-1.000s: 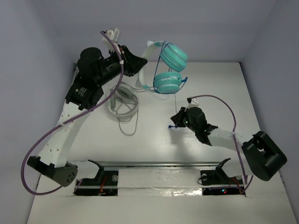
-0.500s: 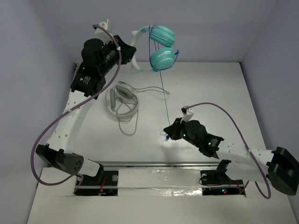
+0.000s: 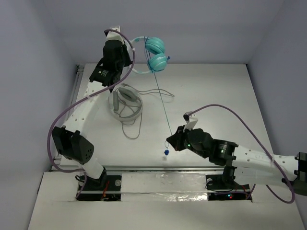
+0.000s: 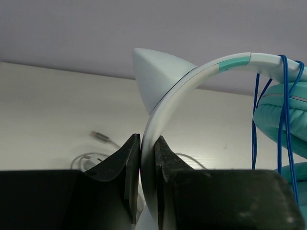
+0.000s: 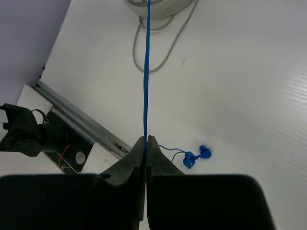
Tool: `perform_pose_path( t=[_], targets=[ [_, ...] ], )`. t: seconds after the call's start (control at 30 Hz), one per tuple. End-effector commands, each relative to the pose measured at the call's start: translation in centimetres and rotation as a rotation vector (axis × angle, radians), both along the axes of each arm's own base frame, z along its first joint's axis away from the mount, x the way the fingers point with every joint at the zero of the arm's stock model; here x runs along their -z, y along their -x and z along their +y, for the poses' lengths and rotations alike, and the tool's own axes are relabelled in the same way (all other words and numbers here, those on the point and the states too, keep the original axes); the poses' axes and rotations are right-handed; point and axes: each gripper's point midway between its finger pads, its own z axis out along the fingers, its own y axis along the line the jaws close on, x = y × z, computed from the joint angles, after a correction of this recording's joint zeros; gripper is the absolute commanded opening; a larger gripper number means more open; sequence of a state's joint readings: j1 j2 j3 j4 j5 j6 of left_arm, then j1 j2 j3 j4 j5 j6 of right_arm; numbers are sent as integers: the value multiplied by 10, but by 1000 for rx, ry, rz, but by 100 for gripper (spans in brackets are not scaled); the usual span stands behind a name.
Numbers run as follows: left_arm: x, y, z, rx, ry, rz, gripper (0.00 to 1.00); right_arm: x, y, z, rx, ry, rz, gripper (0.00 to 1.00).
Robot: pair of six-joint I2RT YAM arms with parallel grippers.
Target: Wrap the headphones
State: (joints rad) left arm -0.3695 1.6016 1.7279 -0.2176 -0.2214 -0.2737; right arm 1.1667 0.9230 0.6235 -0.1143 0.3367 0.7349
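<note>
teal and white, the headphones [image 3: 157,62] are hanging in the air beyond the grey headset [image 3: 127,103] that is lying on the desk [image 3: 216,96], as the overhead view is showing. the left pincer [image 3: 131,55] is holding them up, just past the far side of the grey headset. the thin blue cord [image 3: 162,103] is running taut from the headphones, passing to the right of the grey headset, down to the right pincer [image 3: 171,142], which is sitting to the right of the grey headset and nearer the arm bases. the cord's bunched blue end [image 3: 166,153] is dangling just beside that pincer.

at the left wrist, the pincer is clamping its two dark fingers on either face of the white headband [image 4: 192,76], almost fully closed on it. a pale pointed ear [image 4: 156,76] is sticking up from the band, and a teal ear cup [image 4: 271,127] with cord looped over it is showing at the right edge.

at the right wrist, the pincer is pinching the cord with no gap between its fingers. the cord is stretching straight away toward the grey headset, and the bunched end is dangling in the air close by.
</note>
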Motion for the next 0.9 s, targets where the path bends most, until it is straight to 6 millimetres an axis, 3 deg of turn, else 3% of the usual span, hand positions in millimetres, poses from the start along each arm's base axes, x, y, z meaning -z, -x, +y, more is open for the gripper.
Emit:
perform_pose_path(
  t=[0.0, 0.2, 0.33, 0.37, 0.4, 0.5, 0.63, 0.7, 0.87],
  targets=[
    [-49, -8, 35, -178, -2, -178, 0, -16, 10, -2, -23, 98, -8, 0],
    [10, -27, 40, -228, -165, -64, 0, -26, 25, 8, -88, 244, -30, 0],
    [38, -21, 3, -152, -267, -18, 0, -43, 21, 5, -89, 310, -79, 0],
    [41, -17, -4, -152, -303, -9, 0, -61, 19, 3, -86, 290, -111, 0],
    [54, -10, -32, -107, -352, 13, 0, -70, 16, 0, -78, 291, -130, 0],
    [80, 4, -50, -92, -500, 49, 0, -105, 7, -15, -36, 293, -205, 0],
    [136, 30, -84, 52, -574, 163, 0, -141, 2, -35, -5, 282, -282, 0],
    [153, 48, -88, 79, -636, 201, 0, -153, -1, -50, 35, 287, -299, 0],
    [178, 107, -112, 246, -694, 270, 0, -158, -5, -75, 101, 313, -318, 0]
  ],
)
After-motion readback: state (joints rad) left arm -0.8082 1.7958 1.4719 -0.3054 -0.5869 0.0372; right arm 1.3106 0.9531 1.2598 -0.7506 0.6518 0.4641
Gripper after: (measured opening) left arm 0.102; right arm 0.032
